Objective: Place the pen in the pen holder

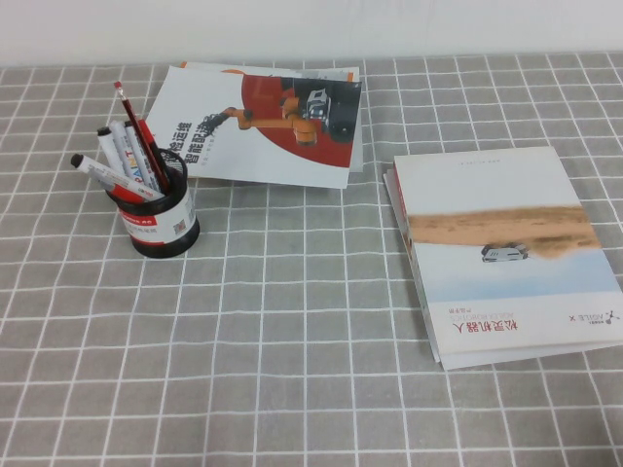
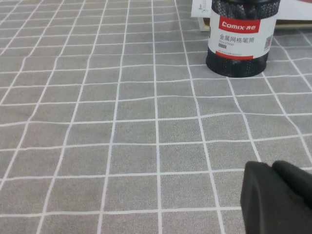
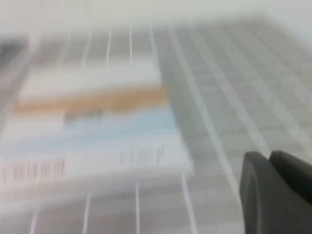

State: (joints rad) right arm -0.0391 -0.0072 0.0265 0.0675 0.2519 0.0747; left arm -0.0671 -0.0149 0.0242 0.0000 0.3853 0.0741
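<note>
The pen holder (image 1: 160, 220), a round black mesh cup with a white and red label, stands at the left of the table. The thin dark red pen (image 1: 129, 112) stands tilted inside it, beside white markers (image 1: 107, 173) with red and black caps. The left wrist view shows the pen holder's lower part (image 2: 238, 45) a few squares of cloth ahead of my left gripper (image 2: 272, 168), which is shut and empty. My right gripper (image 3: 269, 158) is shut and empty, near the stack of books (image 3: 92, 126). Neither gripper shows in the high view.
A booklet with a robot-arm picture (image 1: 263, 122) lies behind the pen holder. A stack of books (image 1: 501, 253) lies at the right. A grey checked cloth (image 1: 292, 341) covers the table.
</note>
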